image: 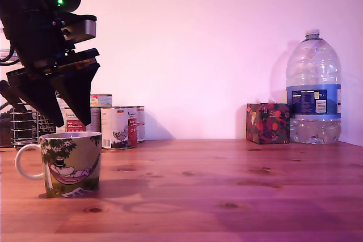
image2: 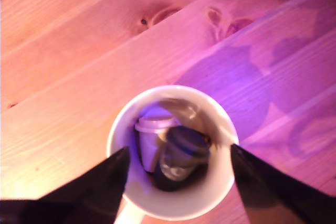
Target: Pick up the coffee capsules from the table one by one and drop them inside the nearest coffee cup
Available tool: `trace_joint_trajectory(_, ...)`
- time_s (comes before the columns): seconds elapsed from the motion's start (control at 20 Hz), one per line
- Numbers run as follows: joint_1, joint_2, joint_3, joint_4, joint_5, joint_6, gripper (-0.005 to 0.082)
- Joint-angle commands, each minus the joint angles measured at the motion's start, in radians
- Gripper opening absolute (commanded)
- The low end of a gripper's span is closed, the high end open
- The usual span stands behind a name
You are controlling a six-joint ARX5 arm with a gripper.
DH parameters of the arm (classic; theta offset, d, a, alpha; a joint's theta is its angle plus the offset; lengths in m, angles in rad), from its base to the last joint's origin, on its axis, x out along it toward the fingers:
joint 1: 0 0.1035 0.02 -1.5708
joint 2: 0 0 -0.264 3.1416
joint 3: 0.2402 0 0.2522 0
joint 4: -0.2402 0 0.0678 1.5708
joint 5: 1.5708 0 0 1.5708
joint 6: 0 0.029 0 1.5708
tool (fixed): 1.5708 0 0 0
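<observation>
Wide-open empty tool (image2: 178, 182) hovers over coffee cup (image2: 220, 124).

I see the coffee cup (image: 71, 163) on the bench (image: 227, 196) at the exterior view's left, capsules (image2: 170, 150) inside it, cans (image: 118, 127) behind; box (image: 267, 123) and bottle (image: 313, 89) stand far right.
</observation>
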Motion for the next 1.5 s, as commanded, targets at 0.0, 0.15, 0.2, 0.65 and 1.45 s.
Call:
trace_joint_trajectory(0.0,-0.001,0.004,0.001,0.01,0.001,-0.005,0.0602)
trace_joint_trajectory(0.15,-0.001,0.004,0.001,0.013,0.003,-0.005,0.0579)
trace_joint_trajectory(0.2,-0.001,0.003,0.001,0.019,0.004,-0.005,0.0518)
trace_joint_trajectory(0.65,0.001,-0.191,-0.171,0.271,0.021,-0.008,-0.0021)
trace_joint_trajectory(1.45,0.006,-0.922,-0.792,0.657,-0.002,-0.119,-0.0021)
